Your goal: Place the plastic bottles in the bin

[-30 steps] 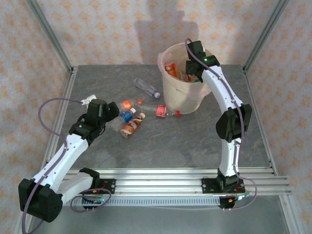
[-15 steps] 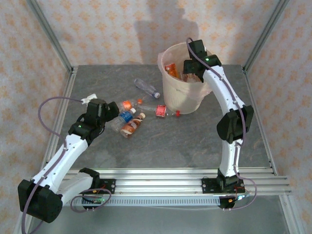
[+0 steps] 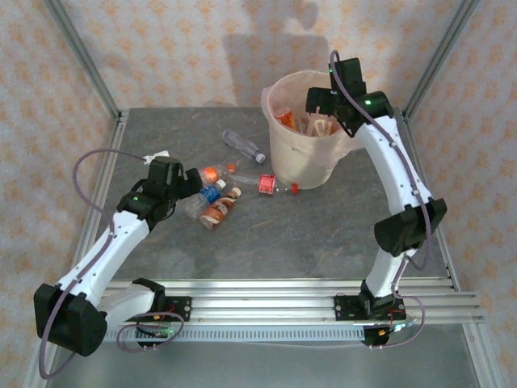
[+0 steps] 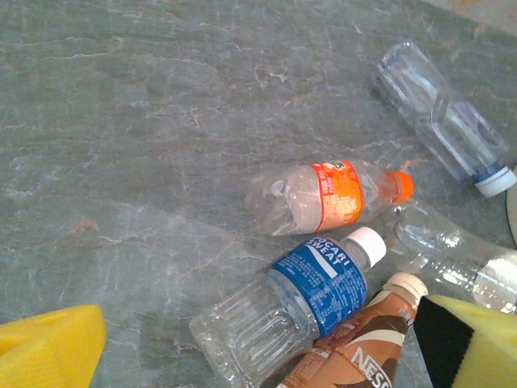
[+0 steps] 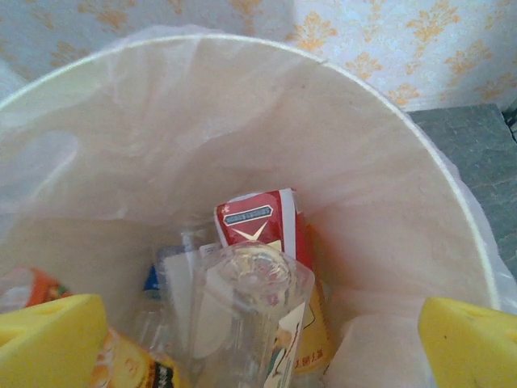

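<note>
Grey table [image 3: 283,234] holds plastic bottles [image 3: 218,208] at nine o'clock of the bin [image 3: 307,166]; left claw [image 3: 191,183] and right claw [image 3: 319,103] both gape empty, and crowded bottles might slip sideways when pinched.

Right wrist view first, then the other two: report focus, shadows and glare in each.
Right wrist: the clear bottle nearest the lens is soft, the bin's liner pale, the yellow pads blurred. Left wrist: the blue-labelled bottle is sharp, its plastic glinting, the corner pads blurred. Top external: even light, a broad soft shadow on the back wall above the bin.
</note>
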Available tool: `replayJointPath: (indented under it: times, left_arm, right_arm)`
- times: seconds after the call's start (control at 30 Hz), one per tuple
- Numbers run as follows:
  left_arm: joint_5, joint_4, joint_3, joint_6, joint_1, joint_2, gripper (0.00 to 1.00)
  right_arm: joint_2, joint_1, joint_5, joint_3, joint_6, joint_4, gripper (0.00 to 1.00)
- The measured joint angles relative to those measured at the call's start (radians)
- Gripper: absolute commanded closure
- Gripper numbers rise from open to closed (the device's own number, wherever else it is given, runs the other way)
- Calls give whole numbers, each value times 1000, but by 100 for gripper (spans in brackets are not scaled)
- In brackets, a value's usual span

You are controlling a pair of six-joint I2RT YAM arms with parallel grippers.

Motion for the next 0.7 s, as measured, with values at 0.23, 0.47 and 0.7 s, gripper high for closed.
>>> replayJointPath:
  times: [0.23, 0.47, 0.7]
  left_arm:
    - [70, -56, 30, 58, -10, 57, 2]
    - [65, -129, 31, 82, -122, 93, 5]
    - [25, -169, 48, 107, -236, 147, 14]
  right_arm:
    - [-179, 0, -26, -174, 60, 47, 1]
    - [-406, 13, -19, -439, 134, 125, 1]
    - [-607, 23, 27, -679, 226, 171, 1]
